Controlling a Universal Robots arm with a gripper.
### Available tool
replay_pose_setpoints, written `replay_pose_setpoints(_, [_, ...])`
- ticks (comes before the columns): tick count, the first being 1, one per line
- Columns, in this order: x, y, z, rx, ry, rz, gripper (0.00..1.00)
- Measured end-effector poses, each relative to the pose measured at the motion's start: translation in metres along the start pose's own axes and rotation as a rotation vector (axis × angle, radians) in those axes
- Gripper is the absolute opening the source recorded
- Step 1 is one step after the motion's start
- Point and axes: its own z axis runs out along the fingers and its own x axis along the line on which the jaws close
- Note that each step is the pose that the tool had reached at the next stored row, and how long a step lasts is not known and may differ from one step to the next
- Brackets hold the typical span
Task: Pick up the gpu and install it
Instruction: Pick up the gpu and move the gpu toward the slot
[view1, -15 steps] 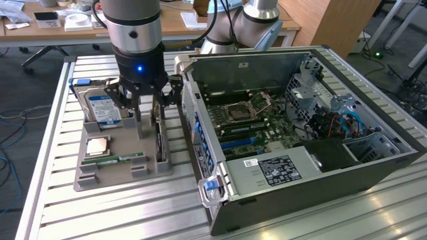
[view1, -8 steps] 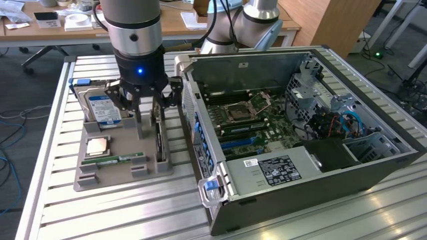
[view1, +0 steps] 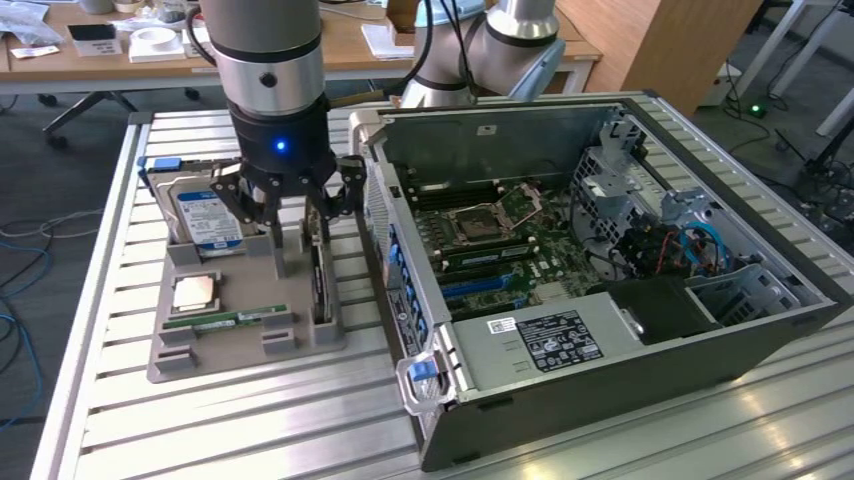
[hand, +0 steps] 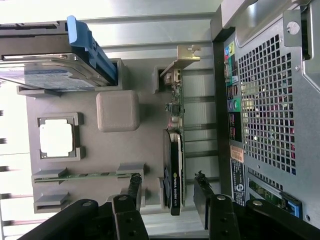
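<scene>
Your end effector (hand: 167, 184) hung released straight above the gpu (hand: 175, 145), jaws standing either side of the upright card, whose long axis ran between them

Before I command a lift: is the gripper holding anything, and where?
Nothing is held. The gripper is open, fingers either side of the gpu, not touching.

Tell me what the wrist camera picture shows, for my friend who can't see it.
The robot's open gripper hangs over a black gpu standing on edge in a grey tray, one finger on each side of the card. The tray also holds a hard drive, a square chip and a thin memory stick; a computer case sits beside it.
</scene>
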Motion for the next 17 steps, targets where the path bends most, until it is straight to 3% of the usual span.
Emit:
replay_pose_setpoints(8, [0.0, -0.0001, 0.0018, -0.0004, -0.0003, 0.0, 0.55])
replay_pose_setpoints(17, [0.0, -0.0005, 0.0116, -0.0002, -0.0002, 0.0, 0.55])
